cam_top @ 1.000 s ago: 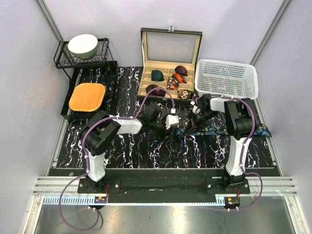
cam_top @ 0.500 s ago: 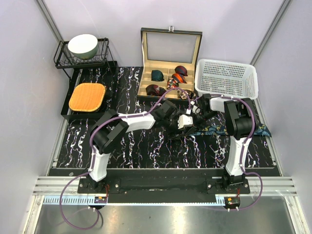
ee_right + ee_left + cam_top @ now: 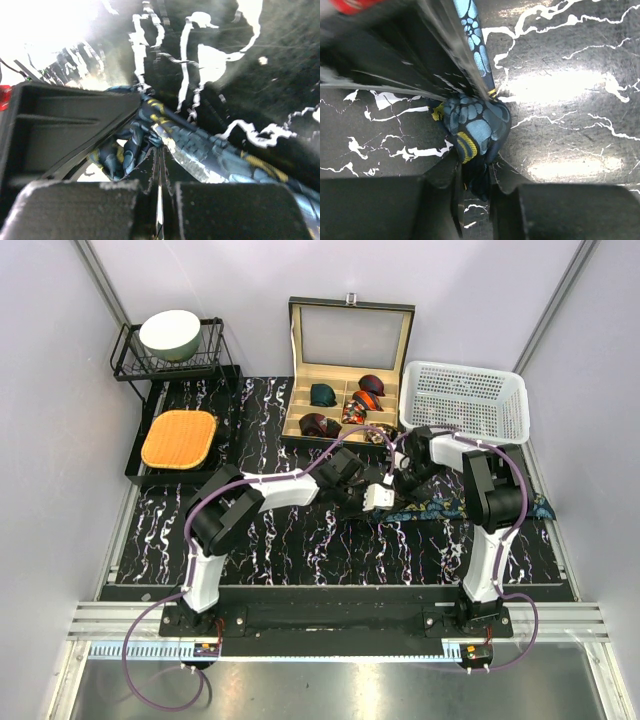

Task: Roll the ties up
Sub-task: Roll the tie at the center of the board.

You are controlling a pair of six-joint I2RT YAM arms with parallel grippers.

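Note:
A dark navy tie with a teal-and-gold pattern [image 3: 470,508] lies as a long strip on the black marble table, running right from a small bunched coil [image 3: 477,122]. My left gripper [image 3: 380,498] is shut on that coil, with fabric squeezed between its fingers [image 3: 472,187]. My right gripper [image 3: 405,483] is shut, its tips [image 3: 159,160] touching the tie [image 3: 210,150] where coil and strip meet. Whether fabric is pinched there I cannot tell. The left gripper's finger [image 3: 65,130] fills the left of the right wrist view.
An open tie box [image 3: 350,310] stands behind the grippers, holding coiled ties: one green [image 3: 323,394], one maroon [image 3: 372,383] and others. A white basket [image 3: 465,400] sits back right. A rack with a bowl [image 3: 170,335] and an orange cushion [image 3: 179,438] are at the left.
My left gripper has moved right to the coiled end of the tie and shut on it. The right gripper has shifted slightly and stayed shut.

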